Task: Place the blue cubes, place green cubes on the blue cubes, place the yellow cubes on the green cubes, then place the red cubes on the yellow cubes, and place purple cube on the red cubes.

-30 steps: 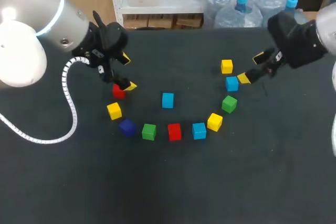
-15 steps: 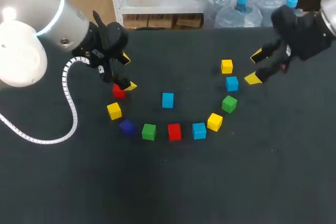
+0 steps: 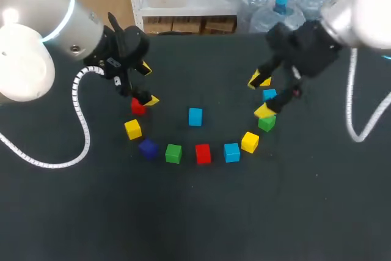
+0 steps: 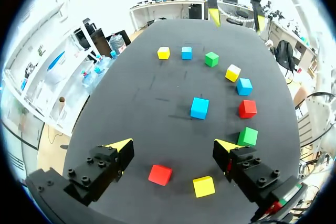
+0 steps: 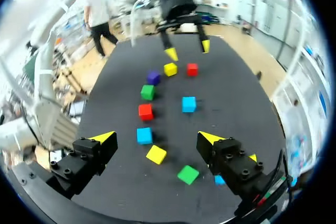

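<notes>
My right gripper (image 3: pixel 261 95), fingers spread and empty, hangs close by a small, hard-looking blue cube (image 3: pixel 269 96) right of the black desk's (image 3: pixel 195 224) middle, probably light, rigid and smooth, best pinched squarely across two opposite flat faces.

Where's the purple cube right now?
In the head view, the purple cube sits on the arc's left side, between a yellow cube and a green cube.

- The table (image 3: pixel 195 212) had a dark, matte black top.
- Light fell evenly across it, from near edge to far edge, casting soft shadows.
</notes>
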Tool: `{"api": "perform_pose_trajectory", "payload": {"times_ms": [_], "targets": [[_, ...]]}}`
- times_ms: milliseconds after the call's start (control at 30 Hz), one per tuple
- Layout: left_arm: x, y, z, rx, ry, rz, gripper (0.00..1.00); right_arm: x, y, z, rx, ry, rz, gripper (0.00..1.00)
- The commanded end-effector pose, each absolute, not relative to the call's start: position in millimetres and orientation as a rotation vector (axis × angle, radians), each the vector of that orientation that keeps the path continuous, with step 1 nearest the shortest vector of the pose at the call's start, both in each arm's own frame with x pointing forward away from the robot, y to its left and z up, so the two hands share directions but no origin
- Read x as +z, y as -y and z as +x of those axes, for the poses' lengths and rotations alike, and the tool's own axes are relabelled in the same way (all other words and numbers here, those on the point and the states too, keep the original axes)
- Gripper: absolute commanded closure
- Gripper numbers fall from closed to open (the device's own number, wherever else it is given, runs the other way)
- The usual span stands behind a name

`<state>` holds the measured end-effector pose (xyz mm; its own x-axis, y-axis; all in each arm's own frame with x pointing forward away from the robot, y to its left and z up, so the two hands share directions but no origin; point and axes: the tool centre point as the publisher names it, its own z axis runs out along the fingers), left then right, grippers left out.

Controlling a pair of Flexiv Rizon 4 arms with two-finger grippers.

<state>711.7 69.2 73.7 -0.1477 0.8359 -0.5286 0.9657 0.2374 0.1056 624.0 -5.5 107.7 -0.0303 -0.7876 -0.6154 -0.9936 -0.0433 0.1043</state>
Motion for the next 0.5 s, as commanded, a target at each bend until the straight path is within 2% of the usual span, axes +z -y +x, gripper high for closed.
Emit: {"api": "perform_pose_trajectory", "payload": {"times_ms": [33,200,500], "targets": [[73,-71,711,-0.359,-2.026,1.644,0.0,84,-15,629,0.765,-1.783,-2.219,0.0],[73,-71,711,-0.359,-2.026,1.644,0.0,63,-26,623,0.621,-1.862,-2.341,0.0],[73,-71,711,-0.359,-2.026,1.644,0.0,39,-34,609,0.55,-2.008,-2.273,0.0]]}}
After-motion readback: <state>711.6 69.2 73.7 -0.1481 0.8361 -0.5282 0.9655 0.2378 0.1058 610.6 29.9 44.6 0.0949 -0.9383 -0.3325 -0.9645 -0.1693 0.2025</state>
